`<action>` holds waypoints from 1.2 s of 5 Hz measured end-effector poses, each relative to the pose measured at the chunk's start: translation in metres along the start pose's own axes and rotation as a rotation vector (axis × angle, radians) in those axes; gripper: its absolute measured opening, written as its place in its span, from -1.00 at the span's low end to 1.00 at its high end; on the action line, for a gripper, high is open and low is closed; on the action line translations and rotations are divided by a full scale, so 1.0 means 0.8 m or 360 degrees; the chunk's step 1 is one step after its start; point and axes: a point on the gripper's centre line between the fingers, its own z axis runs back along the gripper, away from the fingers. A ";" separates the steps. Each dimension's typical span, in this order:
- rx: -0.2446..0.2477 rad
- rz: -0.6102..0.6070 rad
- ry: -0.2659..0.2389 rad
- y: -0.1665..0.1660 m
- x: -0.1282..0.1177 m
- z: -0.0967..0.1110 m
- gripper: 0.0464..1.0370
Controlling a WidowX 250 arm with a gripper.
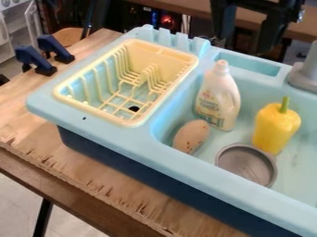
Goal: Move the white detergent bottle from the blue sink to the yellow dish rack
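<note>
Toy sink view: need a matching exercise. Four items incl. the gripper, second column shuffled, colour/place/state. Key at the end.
Column 1
1. Bottle
2. Bell pepper
3. Round dish
4. Gripper

Column 2
A. Grey, on the basin floor
B. At the top of the view, fingers apart
C. White, standing upright
D. Yellow, with a green stem

Right pairs: 1-C, 2-D, 3-A, 4-B
</note>
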 end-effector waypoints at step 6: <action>-0.0030 0.0047 0.0189 0.030 0.012 -0.063 0.94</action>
